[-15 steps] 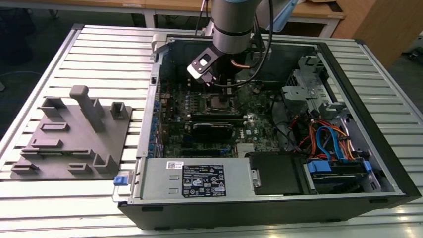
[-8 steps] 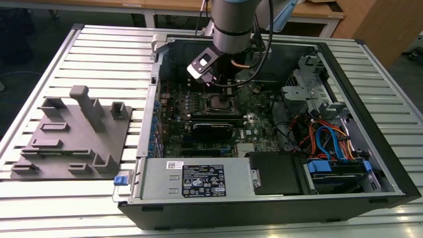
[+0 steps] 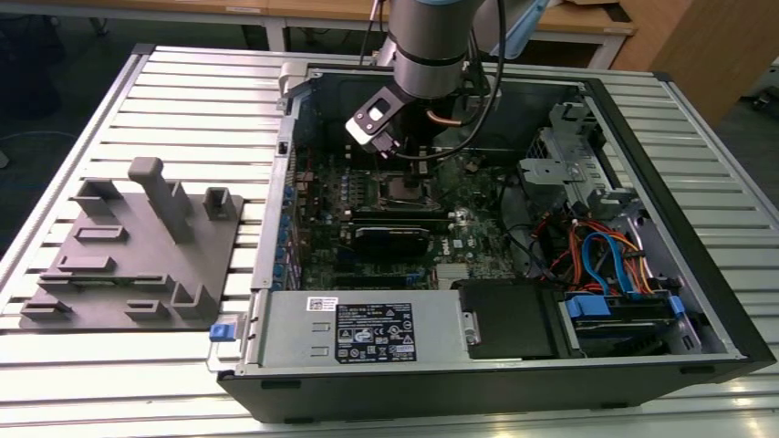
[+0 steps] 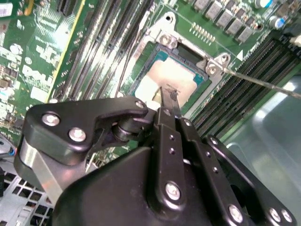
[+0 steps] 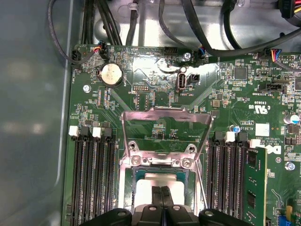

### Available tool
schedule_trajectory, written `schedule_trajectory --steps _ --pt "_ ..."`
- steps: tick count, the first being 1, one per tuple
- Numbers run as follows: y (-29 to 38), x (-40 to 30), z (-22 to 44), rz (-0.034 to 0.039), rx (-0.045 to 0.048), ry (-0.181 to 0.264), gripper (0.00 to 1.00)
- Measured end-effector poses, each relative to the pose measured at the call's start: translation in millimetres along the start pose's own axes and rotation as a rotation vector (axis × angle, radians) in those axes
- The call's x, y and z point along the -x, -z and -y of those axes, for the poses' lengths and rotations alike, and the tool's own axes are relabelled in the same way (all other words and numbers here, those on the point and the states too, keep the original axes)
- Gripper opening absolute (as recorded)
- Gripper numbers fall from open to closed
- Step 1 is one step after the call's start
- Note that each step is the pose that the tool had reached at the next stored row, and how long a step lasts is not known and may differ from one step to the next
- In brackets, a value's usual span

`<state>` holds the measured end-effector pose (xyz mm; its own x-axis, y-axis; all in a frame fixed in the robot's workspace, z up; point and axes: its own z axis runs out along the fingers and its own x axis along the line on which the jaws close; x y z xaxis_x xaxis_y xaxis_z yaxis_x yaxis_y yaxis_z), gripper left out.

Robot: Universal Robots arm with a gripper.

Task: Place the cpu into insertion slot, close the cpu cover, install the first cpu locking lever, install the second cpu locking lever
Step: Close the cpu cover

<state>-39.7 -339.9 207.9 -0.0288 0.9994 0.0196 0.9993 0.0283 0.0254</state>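
Found the jaws shut tip to tip, gripping nothing, tips resting on or just above the cpu [image 4: 176,75] (contact too close to call). Judged the step in hand to be the seating of the chip. Called for a light, straight-down touch, no sideways drag, with the chip kept flat and square to the rim to avoid a lifted corner. Noted the cpu lying inside the insertion slot [image 4: 190,52], between the long black memory slots [image 5: 94,174] on the green board. Looked small, flat and square, pale silvery on top, with a teal edge around it. Saw the cpu cover [image 5: 165,112] hinged up off the slot, with board visible through its window.
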Motion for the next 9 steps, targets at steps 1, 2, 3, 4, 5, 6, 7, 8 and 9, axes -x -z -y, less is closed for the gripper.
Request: schedule_trajectory --steps 1,2,3,4,5,6,7,8,9 --pt "0.0 0.0 0.0 -0.0001 -0.0004 0.000 0.10" --pt "-0.1 0.0 0.0 -0.0002 -0.0006 0.000 0.10" --pt "-0.1 0.0 -0.1 -0.0002 -0.0009 0.000 0.10" --pt "-0.1 0.0 -0.1 -0.0002 -0.0012 0.000 0.10" --pt "-0.1 0.0 -0.1 -0.0003 -0.0014 0.000 0.10" --pt "-0.1 -0.1 -0.1 -0.0004 -0.0013 0.000 0.10" --pt "0.2 -0.1 -0.1 -0.0003 -0.0014 0.000 0.10" --pt "0.8 -0.1 -0.1 -0.0002 -0.0014 0.000 0.10" --pt "1.4 -0.1 -0.1 -0.0003 -0.0013 0.000 0.10"
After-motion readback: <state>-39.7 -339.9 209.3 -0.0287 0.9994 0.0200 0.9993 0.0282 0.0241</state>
